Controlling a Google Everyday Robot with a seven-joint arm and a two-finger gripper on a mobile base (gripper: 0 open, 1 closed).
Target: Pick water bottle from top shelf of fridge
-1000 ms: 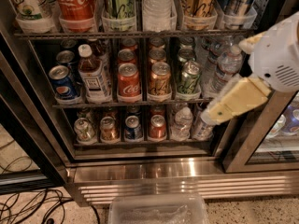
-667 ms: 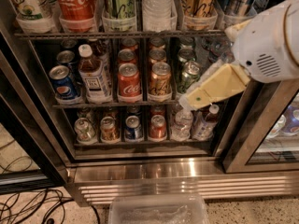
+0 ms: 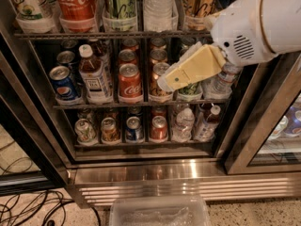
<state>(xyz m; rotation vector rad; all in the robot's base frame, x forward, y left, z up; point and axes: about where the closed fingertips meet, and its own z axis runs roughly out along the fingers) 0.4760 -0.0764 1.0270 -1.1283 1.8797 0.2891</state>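
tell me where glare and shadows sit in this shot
Camera view: glare streaks the fridge at its steel base; the water bottle on the top shelf is well lit; back rows of cans sit in shadow; the claw, before the middle rack, is bright.

The tall clear ribbed plastic water bottle (image 3: pixel 159 6) on the dark wire top shelf (image 3: pixel 108 34) is cut off at the upper edge, cap unseen. The cream gripper (image 3: pixel 165 83), before the middle rack (image 3: pixel 103 105), partly hides cans (image 3: pixel 157 92).
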